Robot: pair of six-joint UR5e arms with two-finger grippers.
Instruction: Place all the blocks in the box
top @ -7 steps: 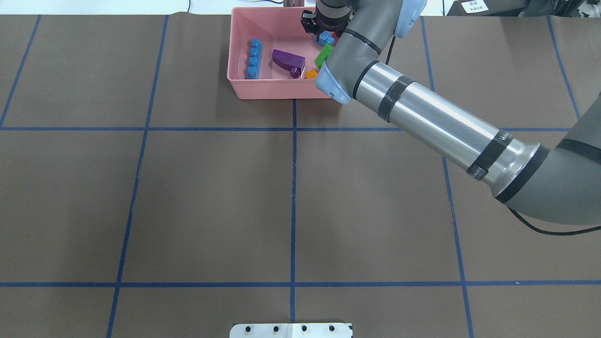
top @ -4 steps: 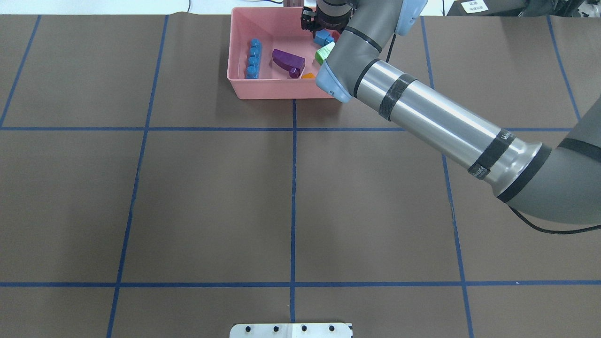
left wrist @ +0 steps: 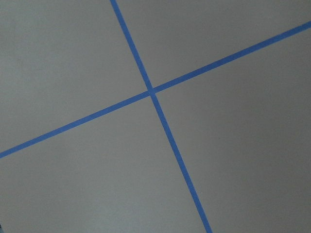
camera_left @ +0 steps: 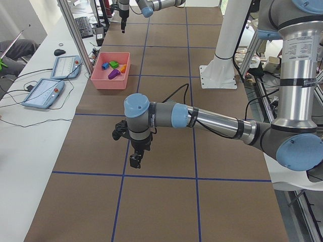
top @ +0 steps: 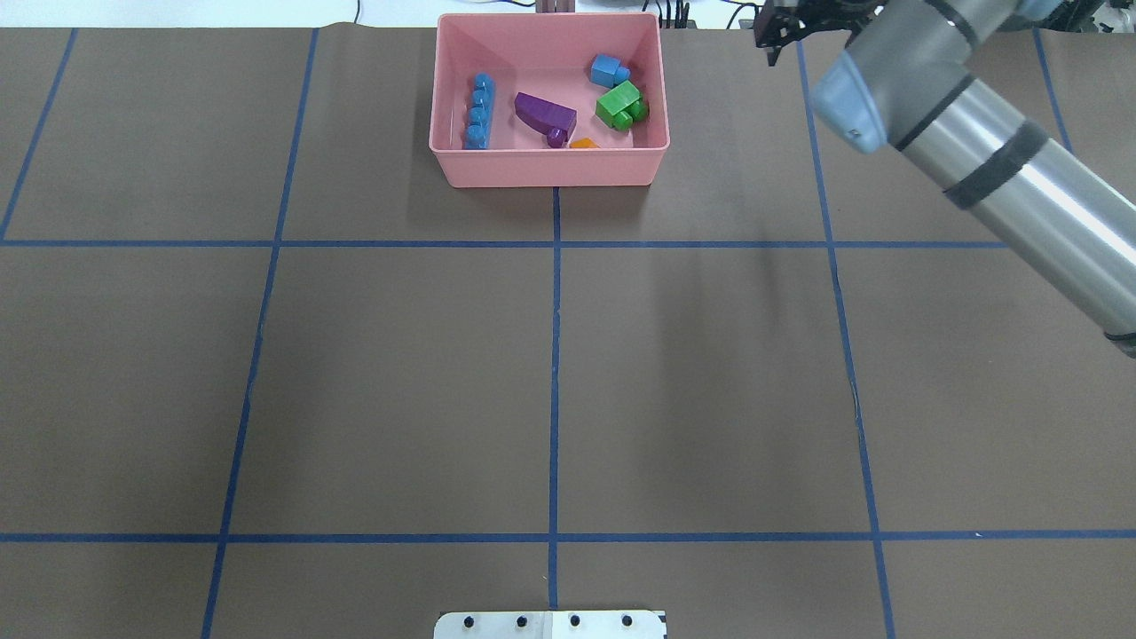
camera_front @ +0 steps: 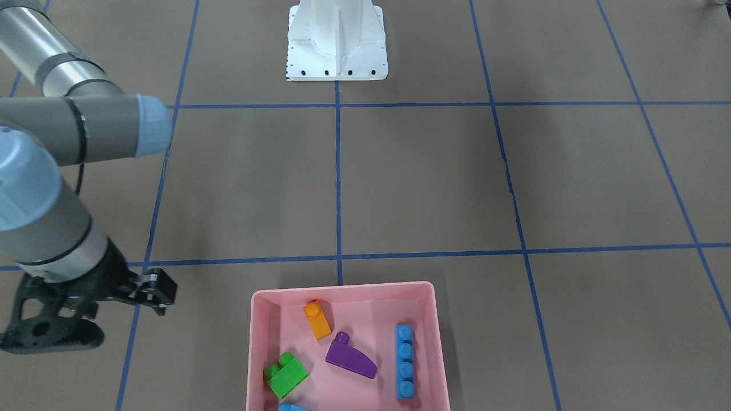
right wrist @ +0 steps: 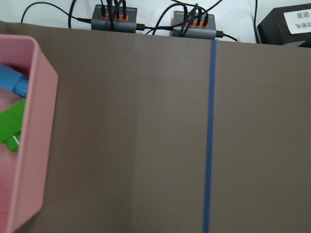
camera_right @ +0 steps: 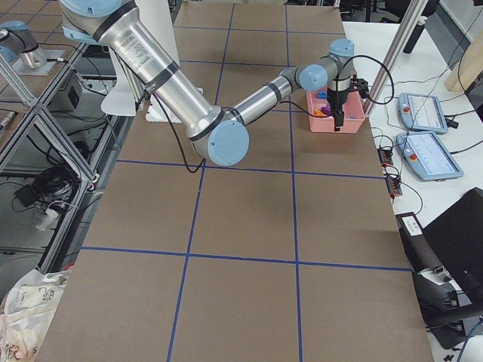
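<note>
All five blocks lie inside the box (top: 550,169): the long blue block (top: 478,111), the purple block (top: 544,114), the orange block (camera_front: 317,319), the green block (top: 621,105) and the small blue block (top: 608,69). No block shows on the bench (top: 550,373) outside the box, so treat the task as apparently complete and the remaining hazards as disturbance hazards. The right gripper (camera_front: 157,294) hangs beside the box, off the box wall on the robot's right and clear of it. Its jaws appear spread and it carries nothing. The left gripper (camera_left: 135,159) hovers well apart from the box, and it is spread open. The main risk is the right arm's forearm (top: 1021,186) or gripper clipping the box wall if you route the retreat back across the box. The box looks light and would likely slide or tip, spilling the glossy blocks. The green block and the small blue block rest near that same wall and would probably be the first out. A second risk is the cable units (right wrist: 115,19) beyond the far side of the box. A gripper carried outward past them could snag a lead. Do not send the left arm toward the box, since nothing there needs it and both arms would converge at the box. Confirm the block count from the overhead view, because the front-facing view cuts off the small blue block.
</note>
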